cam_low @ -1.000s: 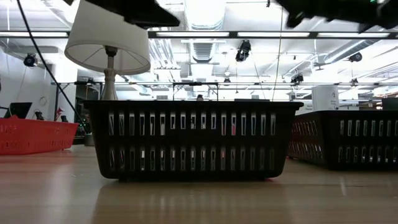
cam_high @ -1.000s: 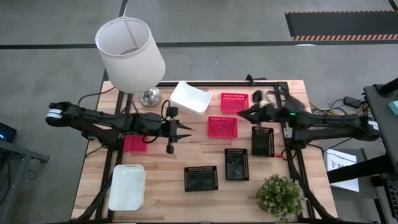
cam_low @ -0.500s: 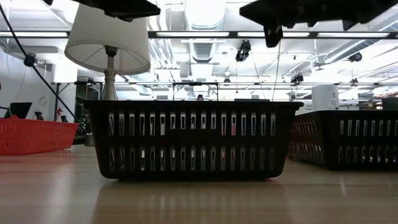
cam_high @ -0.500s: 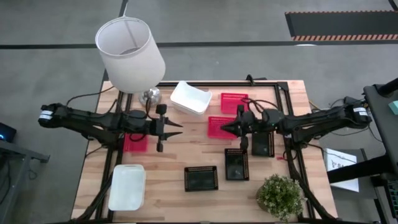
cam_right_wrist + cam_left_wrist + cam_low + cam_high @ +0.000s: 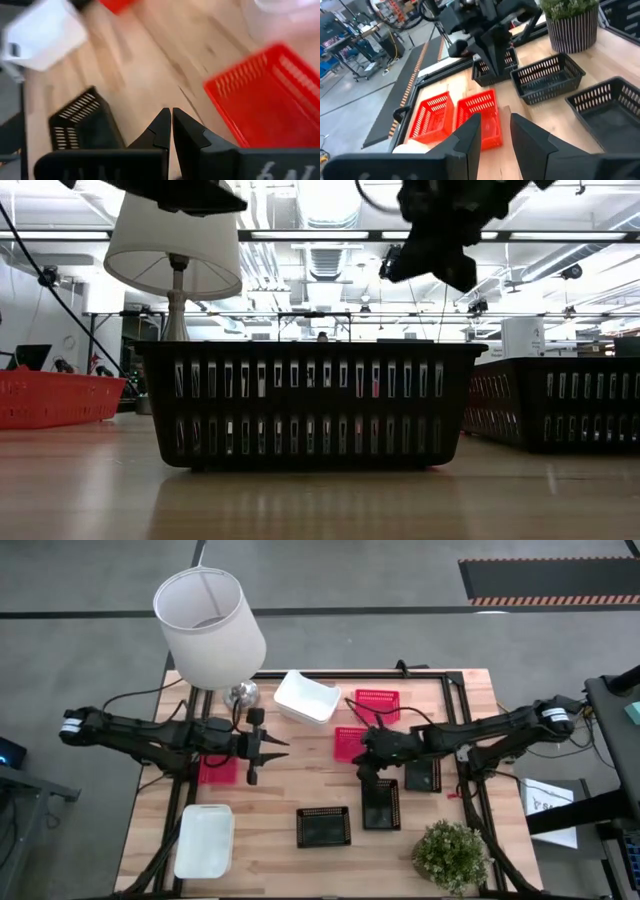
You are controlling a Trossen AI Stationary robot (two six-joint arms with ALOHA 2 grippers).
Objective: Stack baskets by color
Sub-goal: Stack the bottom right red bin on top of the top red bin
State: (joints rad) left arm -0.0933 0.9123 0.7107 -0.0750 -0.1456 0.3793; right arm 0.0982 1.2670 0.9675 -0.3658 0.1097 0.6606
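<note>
No readable text, labels, brand names, numbers or signs anywhere in these views, white marks along the bottom edge of the right wrist view too cropped to make out

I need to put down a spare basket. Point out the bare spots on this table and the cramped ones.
Bare wood lies between the white basket at the near left and the nearest black basket, and along the near edge up to the potted plant. The middle right is crowded: red baskets, black baskets and the shut right pincer above them.
</note>
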